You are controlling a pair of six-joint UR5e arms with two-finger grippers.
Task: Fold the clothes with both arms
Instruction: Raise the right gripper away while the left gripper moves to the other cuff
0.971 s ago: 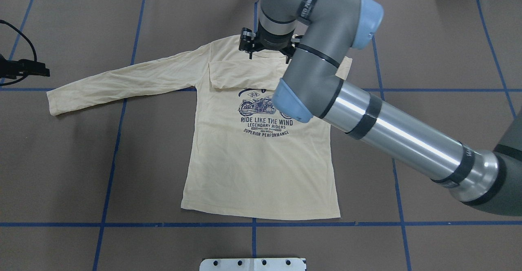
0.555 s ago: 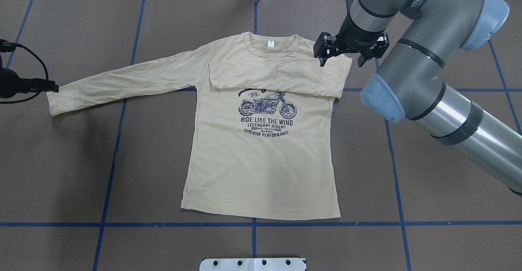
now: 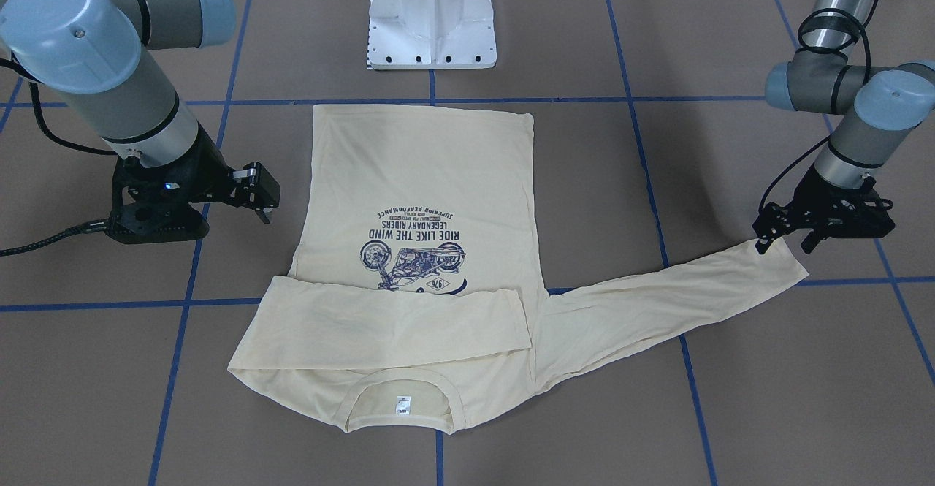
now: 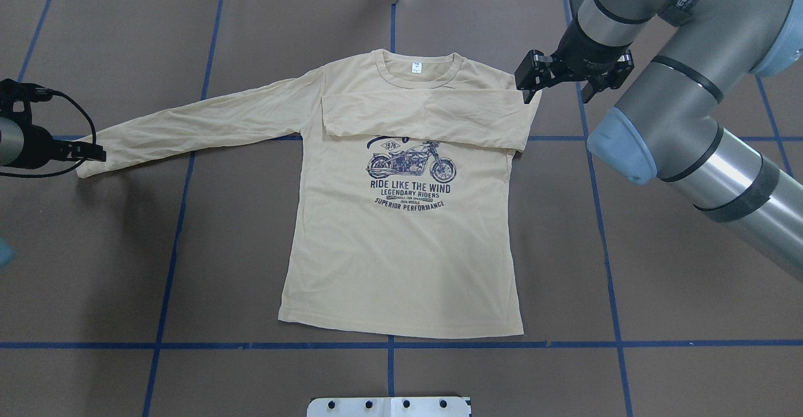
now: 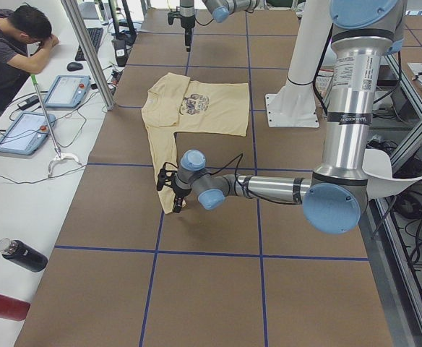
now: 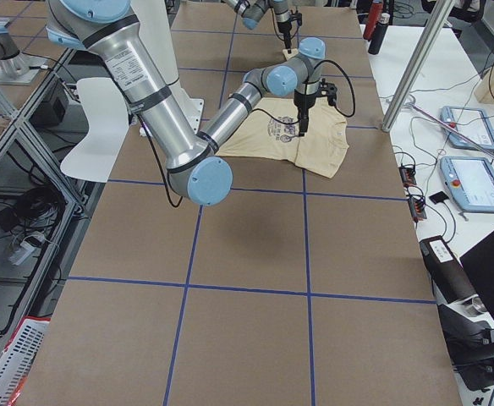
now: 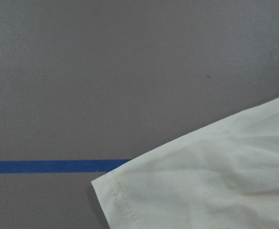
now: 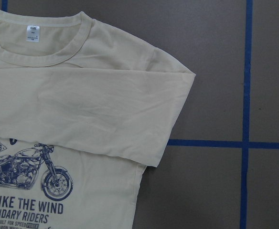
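Note:
The cream-yellow shirt (image 4: 401, 248) lies flat on the table, print side up, collar away from the robot. It also shows in the front view (image 3: 424, 172). Its sleeve on my right side is folded across the chest (image 4: 420, 116). The other sleeve (image 4: 201, 122) stretches out to my left. My left gripper (image 3: 784, 243) is open, low at that sleeve's cuff (image 7: 130, 200), fingers either side of its corner. My right gripper (image 4: 557, 91) is open and empty, raised just beyond the shirt's right shoulder; its wrist view shows the folded sleeve (image 8: 82, 109).
The table wears a brown cover with blue tape lines (image 4: 389, 345). The white pedestal base (image 3: 431, 18) stands at the robot's edge. In the left view a seated operator (image 5: 9, 50), tablets (image 5: 23, 130) and a bottle (image 5: 23, 254) sit along the far side.
My right gripper has moved from above the collar to the right, past the shirt's right shoulder. My left gripper has moved in and down to the outstretched sleeve's cuff.

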